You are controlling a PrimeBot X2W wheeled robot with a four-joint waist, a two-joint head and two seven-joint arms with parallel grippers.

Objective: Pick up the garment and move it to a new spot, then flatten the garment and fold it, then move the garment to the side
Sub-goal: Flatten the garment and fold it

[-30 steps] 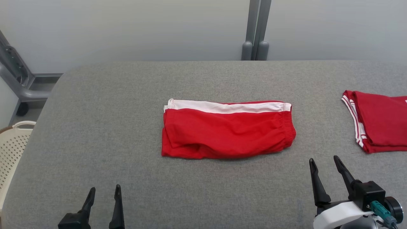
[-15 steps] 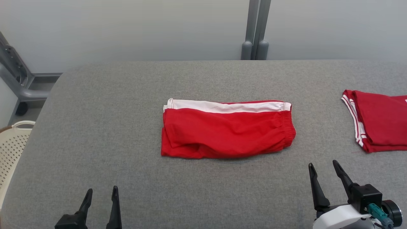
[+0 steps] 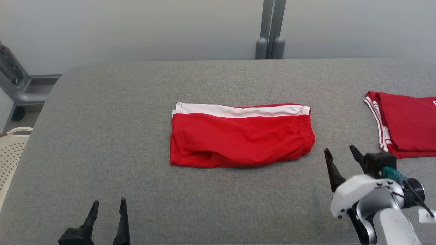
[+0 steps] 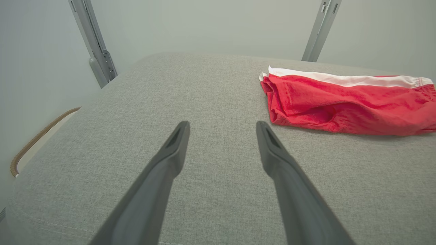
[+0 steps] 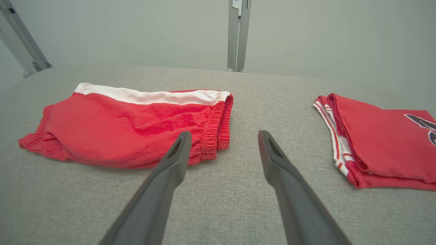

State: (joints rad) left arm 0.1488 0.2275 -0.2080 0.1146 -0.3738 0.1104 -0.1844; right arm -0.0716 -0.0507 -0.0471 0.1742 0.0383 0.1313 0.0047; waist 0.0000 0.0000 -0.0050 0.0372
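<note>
**Shorts folded; side move pending**

Both pairs of jaws spread, holding nothing; shorts (image 3: 240, 136) lie folded on the bench (image 3: 119, 112), ahead of and between them, waistband end near the right jaws; these probably stand there to take that end; jersey (image 3: 407, 127) folded ahead-right of the right jaws, likely marking the side pile. Count: two garments; two pairs of jaws; one basket (image 3: 12, 153).

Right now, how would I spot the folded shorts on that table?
Start at the big grey table. Near its middle lie the red shorts, folded into a long strip. Unlike the red top off to the right, with thin white stripes, they carry one broad white band along the far side.
</note>
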